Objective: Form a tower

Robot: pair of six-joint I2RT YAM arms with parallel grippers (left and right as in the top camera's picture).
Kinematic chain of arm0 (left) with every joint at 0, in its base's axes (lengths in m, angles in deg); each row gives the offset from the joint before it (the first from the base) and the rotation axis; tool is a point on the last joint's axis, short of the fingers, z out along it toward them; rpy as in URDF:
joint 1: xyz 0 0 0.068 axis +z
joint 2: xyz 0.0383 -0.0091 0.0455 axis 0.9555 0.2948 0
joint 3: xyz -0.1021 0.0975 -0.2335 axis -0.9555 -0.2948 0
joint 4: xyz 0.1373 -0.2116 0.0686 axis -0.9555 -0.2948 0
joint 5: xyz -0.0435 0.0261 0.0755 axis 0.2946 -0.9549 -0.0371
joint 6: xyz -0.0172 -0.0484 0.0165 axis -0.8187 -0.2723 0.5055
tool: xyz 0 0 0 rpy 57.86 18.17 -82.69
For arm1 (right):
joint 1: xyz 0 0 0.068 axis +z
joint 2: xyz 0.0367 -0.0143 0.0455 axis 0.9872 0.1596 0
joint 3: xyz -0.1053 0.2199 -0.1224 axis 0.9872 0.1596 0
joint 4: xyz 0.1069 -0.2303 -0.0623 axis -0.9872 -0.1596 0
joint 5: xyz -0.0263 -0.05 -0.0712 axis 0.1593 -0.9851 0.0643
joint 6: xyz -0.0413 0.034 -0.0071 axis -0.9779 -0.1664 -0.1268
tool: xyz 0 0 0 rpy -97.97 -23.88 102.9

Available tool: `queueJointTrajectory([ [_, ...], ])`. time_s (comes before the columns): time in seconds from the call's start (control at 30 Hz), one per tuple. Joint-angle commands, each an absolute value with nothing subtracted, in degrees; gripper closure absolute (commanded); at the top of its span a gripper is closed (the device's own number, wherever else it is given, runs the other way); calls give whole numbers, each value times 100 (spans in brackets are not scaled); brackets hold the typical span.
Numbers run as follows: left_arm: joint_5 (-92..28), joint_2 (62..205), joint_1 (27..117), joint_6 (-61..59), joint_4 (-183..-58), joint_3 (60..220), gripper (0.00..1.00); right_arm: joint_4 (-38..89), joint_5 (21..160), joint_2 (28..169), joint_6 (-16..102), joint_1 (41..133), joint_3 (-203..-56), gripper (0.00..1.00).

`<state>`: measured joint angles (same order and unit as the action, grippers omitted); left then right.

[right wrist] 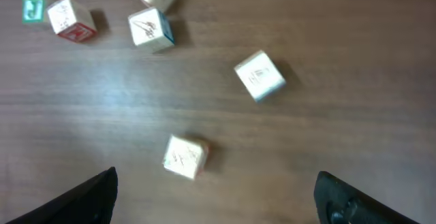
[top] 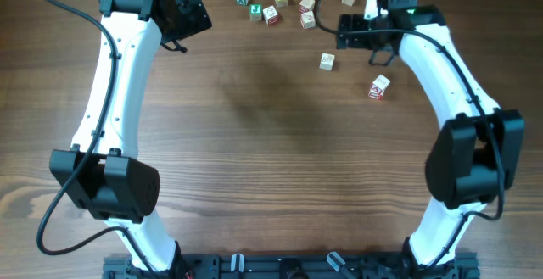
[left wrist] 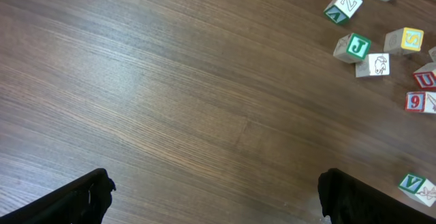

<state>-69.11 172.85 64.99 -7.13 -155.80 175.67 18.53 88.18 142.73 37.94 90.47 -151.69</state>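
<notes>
Barely begun: the tower (top: 379, 86) looks about two cubes high at right, loose cubes (top: 271, 14) lie far, and left gripper (left wrist: 214, 178) and right gripper (right wrist: 214, 176) gape empty.

A robot lab setup: two white arms (top: 119, 101) are mounted on a black rail (top: 288, 266) at the bottom edge of a wood-grain table (top: 271, 143), with toy blocks (top: 327, 61) scattered upper centre.

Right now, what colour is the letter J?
Green. J block shows best in left wrist view.
</notes>
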Motion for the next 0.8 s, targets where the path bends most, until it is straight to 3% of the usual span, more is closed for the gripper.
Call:
queueJointTrajectory([
  [0.0, -6885, 17140, 6510, -726, -15575, 17556, 0, 2172, 8783, 14972, 4008, 9514, -15166, 9],
  [0.1, -6885, 17143, 6510, -726, -15577, 17556, 0, 2355, 8389, 15392, 4591, 9772, -15166, 18],
  [0.3, -6885, 17143, 6510, -726, -15575, 17556, 0, 2349, 7451, 15565, 5686, 10070, -15166, 25],
  [0.5, -6885, 17143, 6510, -726, -15575, 17556, 0, 2388, 7456, 15608, 5621, 10067, -15166, 50],
  [0.67, -6885, 17143, 6510, -726, -15575, 17556, 0, 2467, 7541, 15844, 5282, 10067, -15166, 46],
  [0.77, -6885, 17143, 6510, -726, -15575, 17556, 0, 2546, 7537, 15910, 5175, 10067, -15166, 53],
])
